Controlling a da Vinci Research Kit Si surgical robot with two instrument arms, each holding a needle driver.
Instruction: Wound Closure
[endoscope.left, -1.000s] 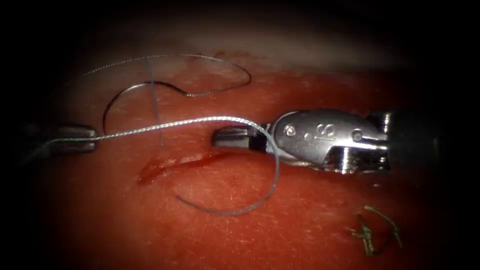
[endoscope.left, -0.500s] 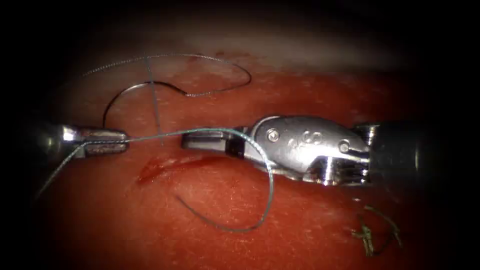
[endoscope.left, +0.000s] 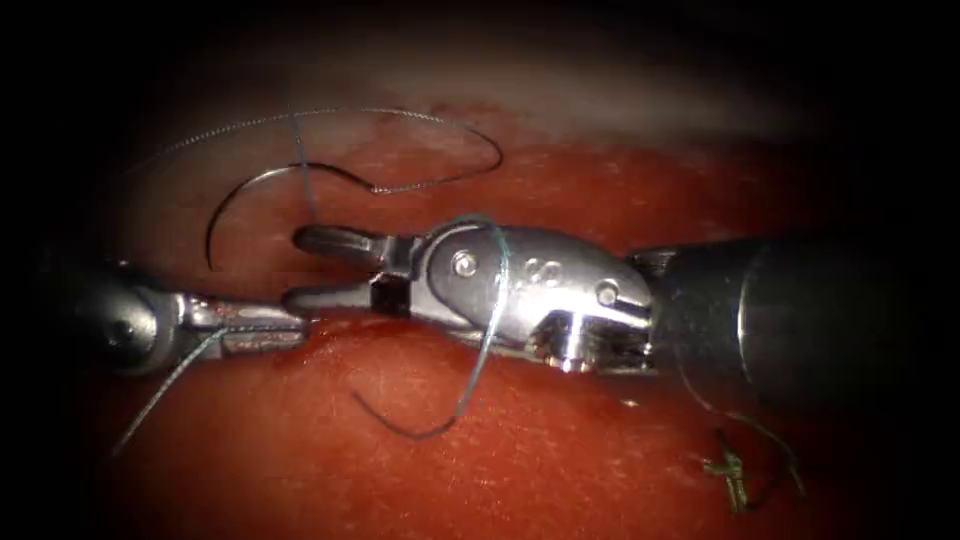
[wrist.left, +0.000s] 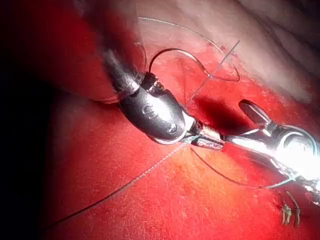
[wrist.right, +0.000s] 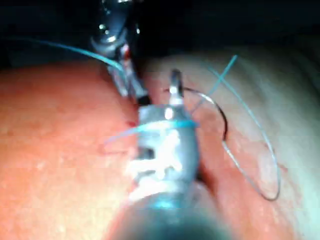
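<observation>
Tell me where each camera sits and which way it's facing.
Endoscope: above and in front of the tissue, looking down; left claw shut on thread, right claw open, holding nothing.
Left wrist: on the left arm, looking along its shaft at its own claw.
Right wrist: on the right arm, looking along its shaft at its own claw.
Shared: all show both claws and the needle, loose on the tissue.

- No legible text, label, brand, number or sign in any view.
- Right tool (endoscope.left: 330, 270): faint raised marks on housing beside pivot, not readable.
</observation>
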